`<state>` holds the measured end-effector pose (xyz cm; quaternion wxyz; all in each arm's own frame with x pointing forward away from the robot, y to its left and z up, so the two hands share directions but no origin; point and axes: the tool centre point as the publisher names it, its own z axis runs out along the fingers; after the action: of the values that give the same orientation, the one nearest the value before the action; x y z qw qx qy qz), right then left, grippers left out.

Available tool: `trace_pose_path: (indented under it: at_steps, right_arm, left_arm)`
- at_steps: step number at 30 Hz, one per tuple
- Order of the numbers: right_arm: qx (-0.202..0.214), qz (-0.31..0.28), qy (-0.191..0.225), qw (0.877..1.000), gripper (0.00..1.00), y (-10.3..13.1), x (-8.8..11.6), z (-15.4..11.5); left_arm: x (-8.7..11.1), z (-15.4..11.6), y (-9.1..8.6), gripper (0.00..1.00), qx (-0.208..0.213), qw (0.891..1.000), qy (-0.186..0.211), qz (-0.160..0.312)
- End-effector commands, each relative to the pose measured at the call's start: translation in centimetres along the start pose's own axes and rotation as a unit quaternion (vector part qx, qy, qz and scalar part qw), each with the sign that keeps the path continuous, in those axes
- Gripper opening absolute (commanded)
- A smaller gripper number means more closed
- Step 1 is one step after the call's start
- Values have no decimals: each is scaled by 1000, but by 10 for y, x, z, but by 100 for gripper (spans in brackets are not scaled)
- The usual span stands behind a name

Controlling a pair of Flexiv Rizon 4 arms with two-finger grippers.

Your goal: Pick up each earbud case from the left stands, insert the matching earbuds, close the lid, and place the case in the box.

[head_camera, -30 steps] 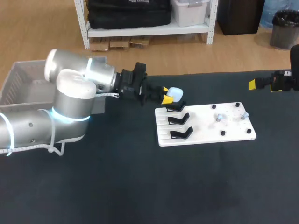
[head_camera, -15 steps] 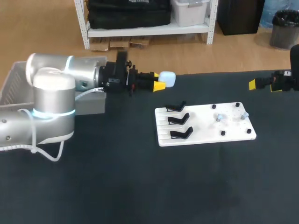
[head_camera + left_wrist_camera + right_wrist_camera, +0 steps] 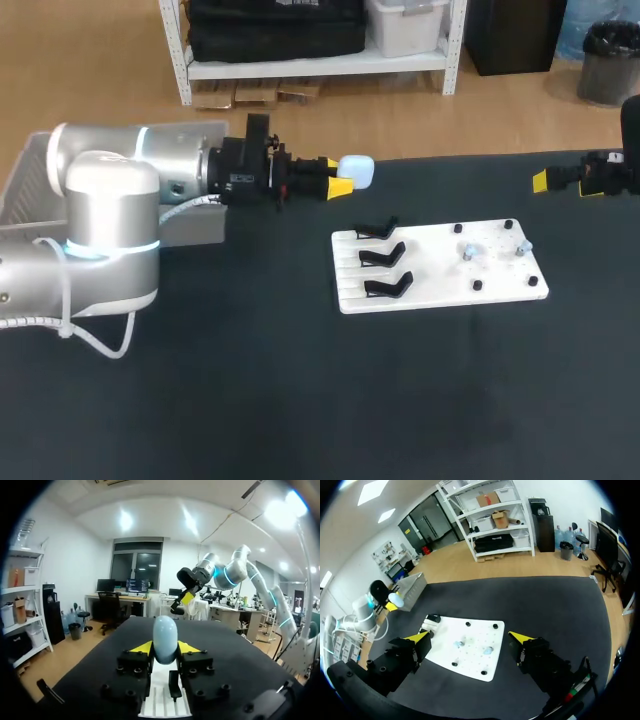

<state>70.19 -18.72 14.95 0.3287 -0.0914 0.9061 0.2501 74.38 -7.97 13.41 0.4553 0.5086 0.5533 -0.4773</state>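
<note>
Lifted leftward off the stands point(image 3: 383, 257), the earbud case point(image 3: 357, 170) sits pinched in the left gripper point(image 3: 338, 184). It is likely light and slick, so hold its sides. The right gripper point(image 3: 470, 639) gapes open.

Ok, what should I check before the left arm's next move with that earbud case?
1. Grip: both fingers of the left gripper on the earbud case: ok.
2. Case clear of the black stands: ok.
3. Case lid open for insertion: cannot tell.
4. Both earbuds waiting on the white board: ok.
5. The right gripper open and off the board: ok.
6. Room in the box: cannot tell.
</note>
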Motion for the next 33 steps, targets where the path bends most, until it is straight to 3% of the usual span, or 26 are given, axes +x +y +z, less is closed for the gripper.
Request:
trace_pose_path:
  at_steps: [1, 12, 24, 33]
  right_arm:
    - [0, 0, 0, 1000, 100, 0, 0, 0]
    - [0, 0, 0, 1000, 100, 0, 0, 0]
    - [0, 0, 0, 1000, 100, 0, 0, 0]
    - [-34, -13, 24, 999, 100, 44, 10, 4]
  left_arm:
    - [1, 0, -2, 0, -5, 1000, -2, 2]
    - [1, 0, -2, 0, -5, 1000, -2, 2]
    - [0, 20, -20, 0, 37, 998, -36, 21]
    - [2, 27, -23, 0, 43, 998, -38, 22]
